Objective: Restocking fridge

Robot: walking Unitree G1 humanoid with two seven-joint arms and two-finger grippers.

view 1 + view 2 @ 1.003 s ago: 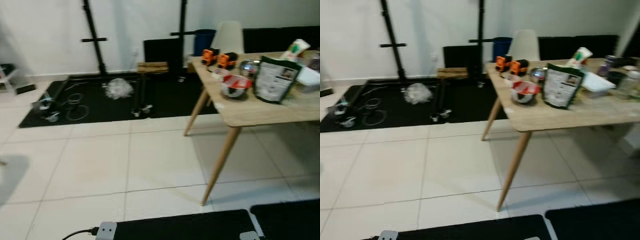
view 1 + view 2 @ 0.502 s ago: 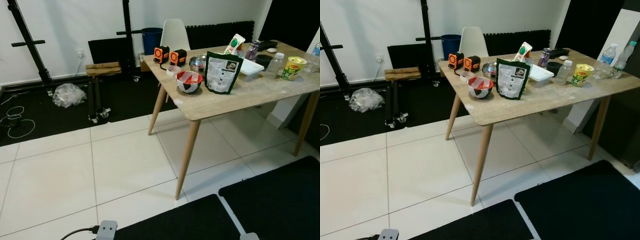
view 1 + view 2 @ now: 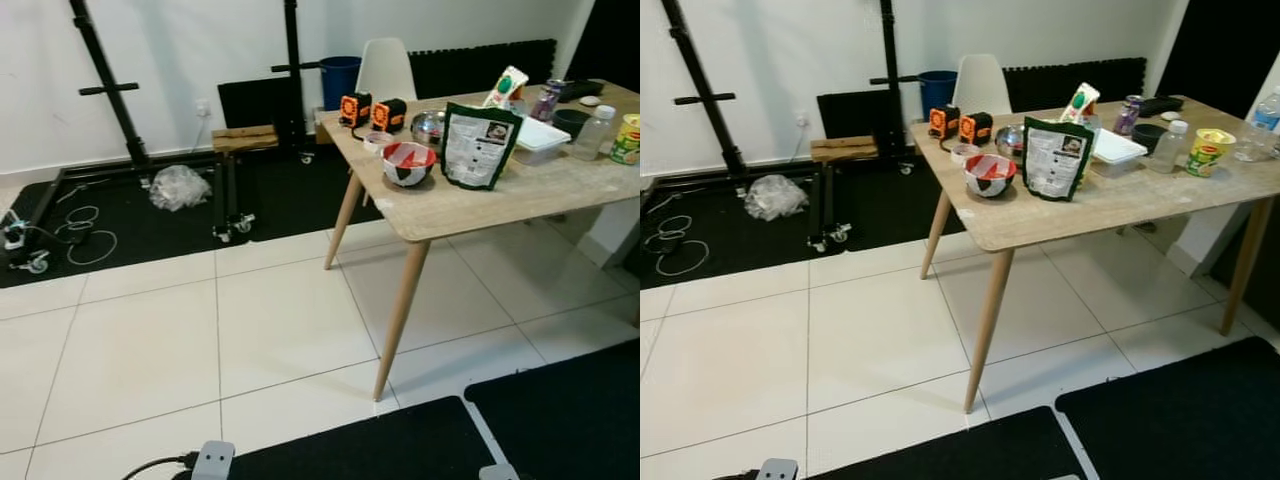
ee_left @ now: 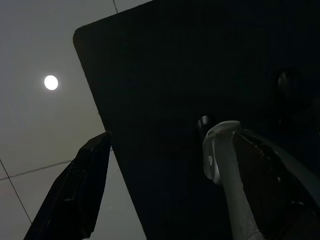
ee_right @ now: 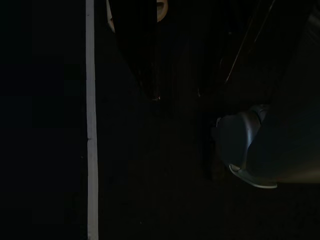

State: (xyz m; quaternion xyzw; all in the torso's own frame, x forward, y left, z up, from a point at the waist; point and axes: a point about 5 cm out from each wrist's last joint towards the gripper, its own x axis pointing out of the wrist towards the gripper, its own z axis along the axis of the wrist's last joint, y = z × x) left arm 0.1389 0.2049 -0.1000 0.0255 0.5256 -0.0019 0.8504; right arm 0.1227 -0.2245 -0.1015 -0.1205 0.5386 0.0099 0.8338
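Standing back from the wooden table, the robot is looking over groceries gathered there, probably waiting for the fridge: a dark pouch standing upright beside a red bowl, a clear bottle, a yellow tub and a white tray. Both arms are hanging idle over a black floor mat. The left wrist view is showing the left gripper with its jaws standing apart, holding nothing. The right wrist view is too dark; I cannot tell how those jaws are standing.

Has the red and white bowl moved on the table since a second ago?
No. The red and white bowl sits beside the green pouch, near the table corner, as before; only the camera turned.
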